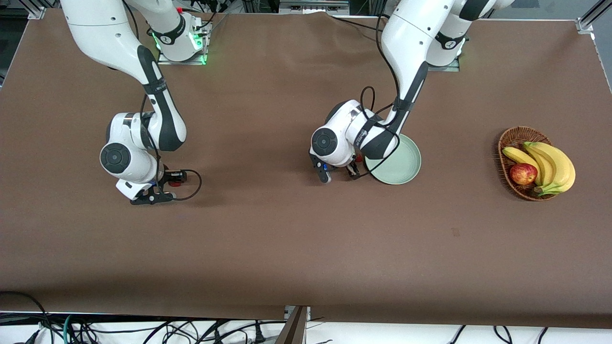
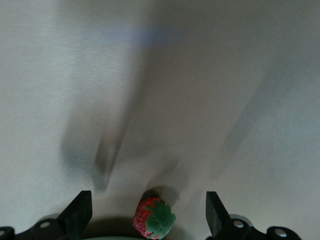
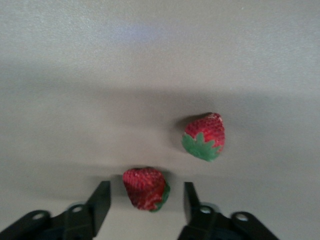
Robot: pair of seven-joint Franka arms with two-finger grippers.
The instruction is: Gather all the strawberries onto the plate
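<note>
The mint-green plate (image 1: 399, 167) lies mid-table, partly under the left arm's wrist. My left gripper (image 1: 339, 173) is low over the table just beside the plate. It is open, with one strawberry (image 2: 154, 219) on the table between its fingers (image 2: 80, 212), untouched. My right gripper (image 1: 166, 188) is low at the right arm's end of the table. It is open around a second strawberry (image 3: 145, 188), which touches neither finger. A third strawberry (image 3: 204, 136) lies close beside that one. From the front only a red spot (image 1: 176, 181) shows at the right gripper.
A brown wicker basket (image 1: 507, 143) with bananas (image 1: 550, 165) and a red apple (image 1: 523, 173) stands at the left arm's end of the table. Brown cloth covers the table. Cables hang along the edge nearest the front camera.
</note>
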